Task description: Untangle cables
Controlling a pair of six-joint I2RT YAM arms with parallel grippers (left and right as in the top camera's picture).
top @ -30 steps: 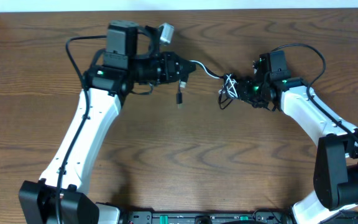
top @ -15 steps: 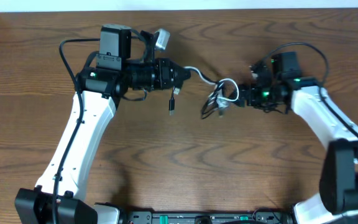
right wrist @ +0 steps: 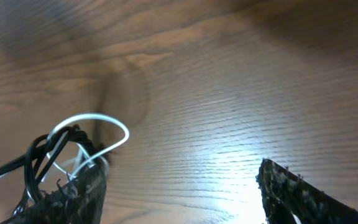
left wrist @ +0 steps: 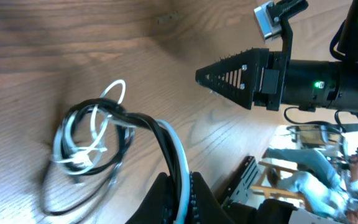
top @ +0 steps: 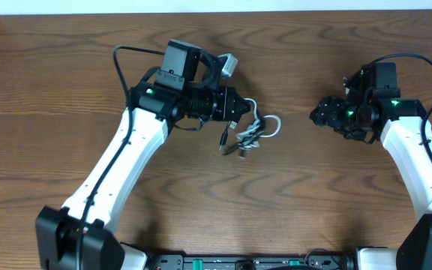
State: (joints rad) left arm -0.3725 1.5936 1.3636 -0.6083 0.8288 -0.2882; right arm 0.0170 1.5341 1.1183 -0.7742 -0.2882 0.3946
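1. The table (top: 51,75) is dark brown wood grain and fills most of the three views.
2. The left arm (top: 118,161) reaches from the near edge up and to the right, with its wrist over the middle of the table.
3. The right arm (top: 418,161) rises along the right side and bends inward, so its wrist points left toward the centre.
4. The left gripper (top: 240,112) is clenched on the cables (top: 250,135). In its wrist view the fingers (left wrist: 179,193) are pressed together, and both cords run straight in between them.
5. The right gripper (top: 319,114) is released. In its wrist view the two fingers (right wrist: 297,193) stand wide apart with only bare wood between them. From overhead it sits well apart from the cables, to their right.
6. The cables form one small tangled bunch near the table's centre, just beside the left gripper's tip, between the two grippers but much nearer the left one.
7. The black cable (left wrist: 156,129) loops several times through the bunch, wound together with the white one.
8. The white cable (left wrist: 179,149) throws one open loop out of the bunch toward the right gripper.
9. A black plug (top: 222,142) sticks out below the left gripper, just left of the bunch. Whether it lies on the wood, I cannot tell.
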